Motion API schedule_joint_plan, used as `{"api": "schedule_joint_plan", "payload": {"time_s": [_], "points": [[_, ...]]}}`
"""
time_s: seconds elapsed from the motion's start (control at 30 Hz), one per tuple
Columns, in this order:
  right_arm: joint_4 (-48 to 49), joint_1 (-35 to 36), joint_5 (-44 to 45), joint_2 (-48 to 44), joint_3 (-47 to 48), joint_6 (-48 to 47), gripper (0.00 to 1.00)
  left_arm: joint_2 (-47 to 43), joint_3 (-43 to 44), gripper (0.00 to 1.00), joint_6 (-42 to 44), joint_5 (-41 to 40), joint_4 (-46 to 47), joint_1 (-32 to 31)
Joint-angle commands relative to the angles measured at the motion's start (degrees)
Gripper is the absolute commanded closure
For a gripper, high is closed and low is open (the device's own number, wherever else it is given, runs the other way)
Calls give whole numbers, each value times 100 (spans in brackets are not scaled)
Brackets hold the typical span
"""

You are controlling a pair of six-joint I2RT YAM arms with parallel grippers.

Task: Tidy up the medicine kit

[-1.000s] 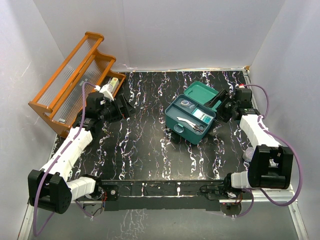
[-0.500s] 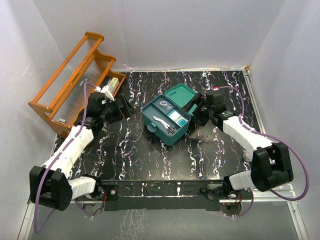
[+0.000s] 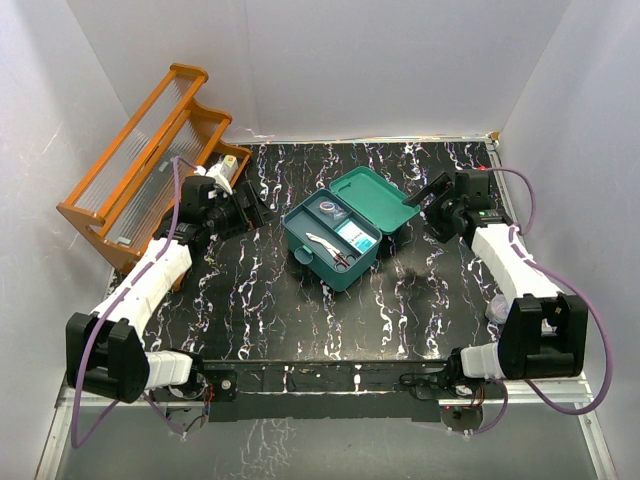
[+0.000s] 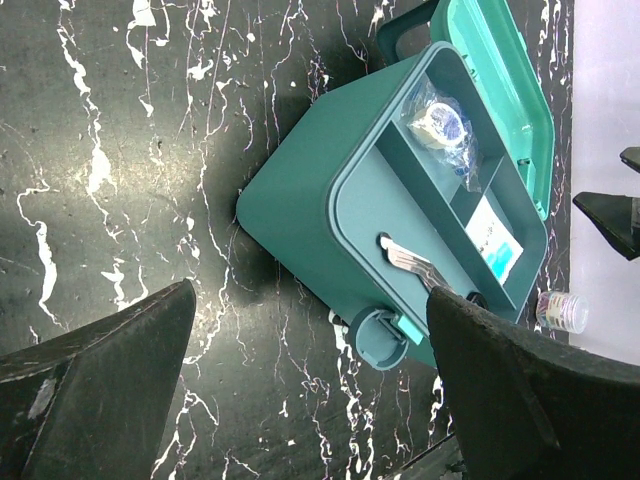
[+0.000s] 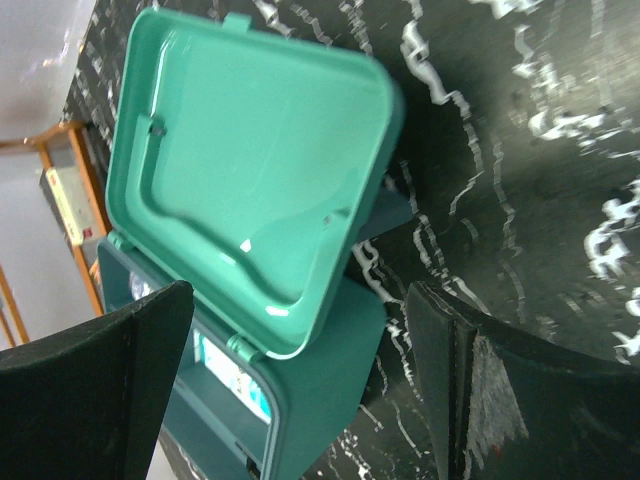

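Medicine kit (image 3: 345, 277) sits mid-frame on the counter (image 3: 300, 320), lid (image 3: 375, 197) thrown back for access. Left hand (image 3: 253, 212) and right hand (image 3: 438, 200) flank it, both spread wide and empty.

Open medicine kit (image 5: 250, 150) between spread fingers (image 5: 90, 390)

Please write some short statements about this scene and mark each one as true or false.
1. The lid of the kit is open. True.
2. The left hand holds the scissors. False: it is open and empty, and the scissors lie in the kit.
3. In the top view, the rack stands left of the kit. True.
4. The right hand is shut on the lid. False: it is open and apart from the lid.
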Motion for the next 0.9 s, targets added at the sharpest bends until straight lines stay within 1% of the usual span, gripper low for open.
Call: {"api": "schedule_joint_plan", "payload": {"time_s": [0.0, 0.2, 0.47, 0.7, 0.87], "points": [[231, -79, -403, 471, 364, -146, 11, 291, 363, 1, 14, 184, 97, 9], [925, -97, -944, 1107, 339, 106, 8, 783, 620, 2, -48, 368, 165, 11], [2224, -97, -1105, 1439, 40, 211, 8, 1240, 836, 3, -132, 488, 309, 12], [2902, -97, -1172, 1791, -25, 253, 8, 1684, 1219, 3, -203, 643, 264, 4], [3882, -97, -1453, 1869, -142, 249, 9, 1888, 1420, 3, -183, 707, 173, 14]]}}
